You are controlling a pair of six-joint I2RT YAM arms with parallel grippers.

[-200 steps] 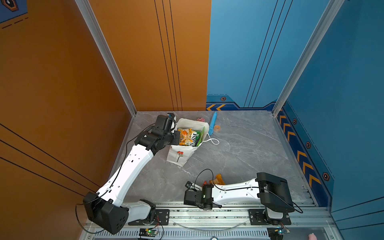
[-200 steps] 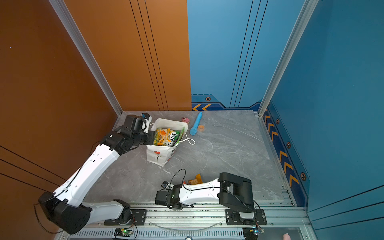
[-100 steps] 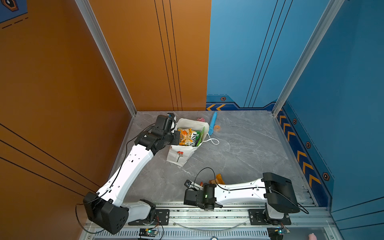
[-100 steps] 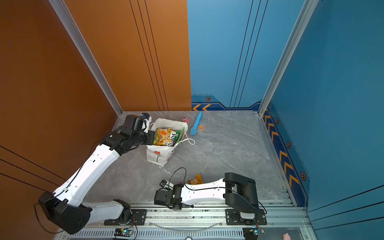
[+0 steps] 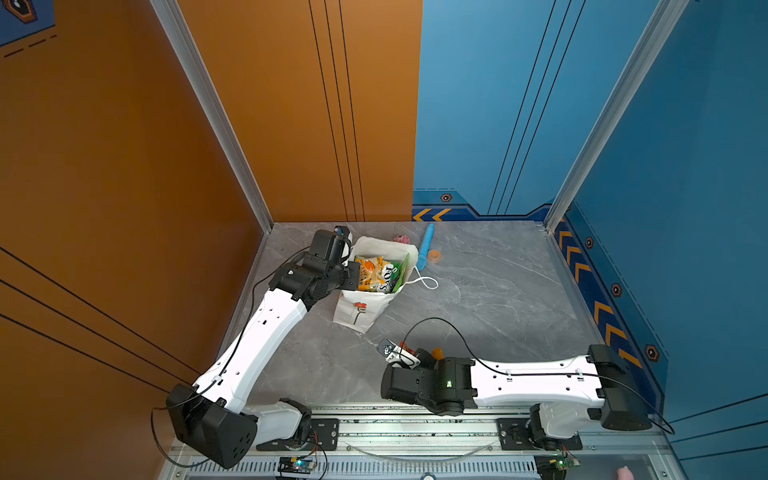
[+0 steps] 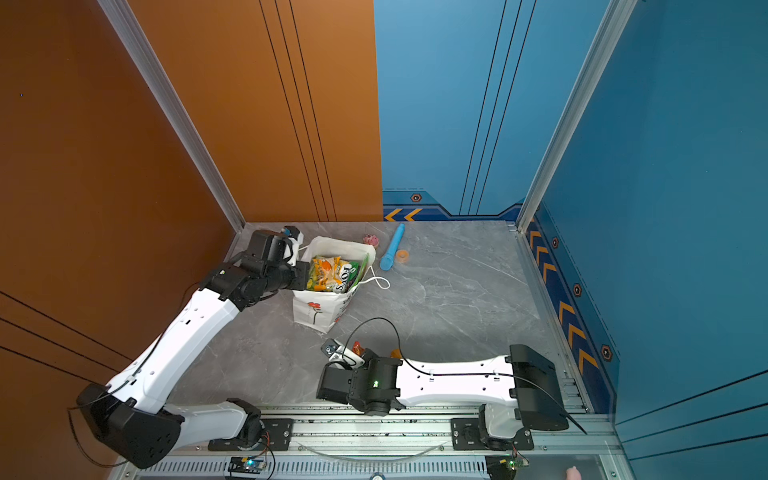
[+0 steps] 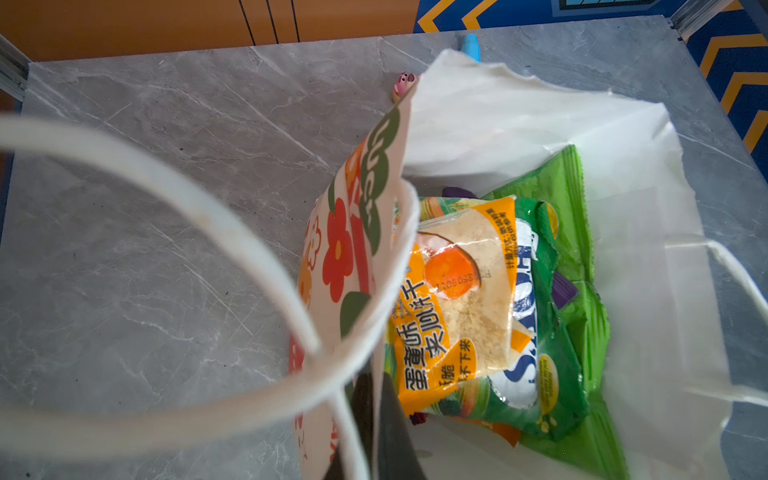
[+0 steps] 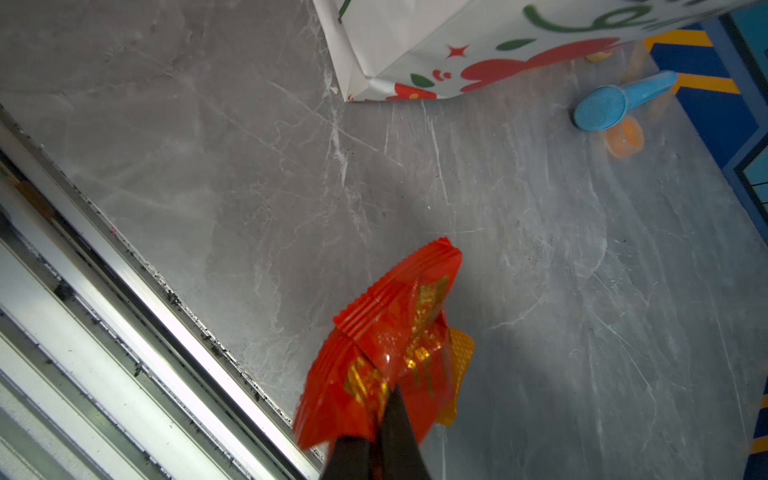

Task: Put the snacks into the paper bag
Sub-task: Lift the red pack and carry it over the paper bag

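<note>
Snacks lay packed in the paper bag, which stood open-mouthed toward the 11 o'clock corner of the bench in both top views. The left wrist view showed an orange printed packet on top, a green FOX'S bag under it, a larger green bag behind and a purple edge between them.

The left claw was pinched together on the bag's wall at its 9 o'clock side, just beside the root of a white cord handle, with the snacks right alongside its fingers.

The right claw was clamped on a red packet near the bench's 6 o'clock edge. The packet stuck out ahead of the fingers. A small orange packet showed just behind it; whether they touched I could not tell. From that claw the paper bag stood at about 11 o'clock, apart.

A blue tube, an orange ring and a pink toy lay at the bag's 1 o'clock.
</note>
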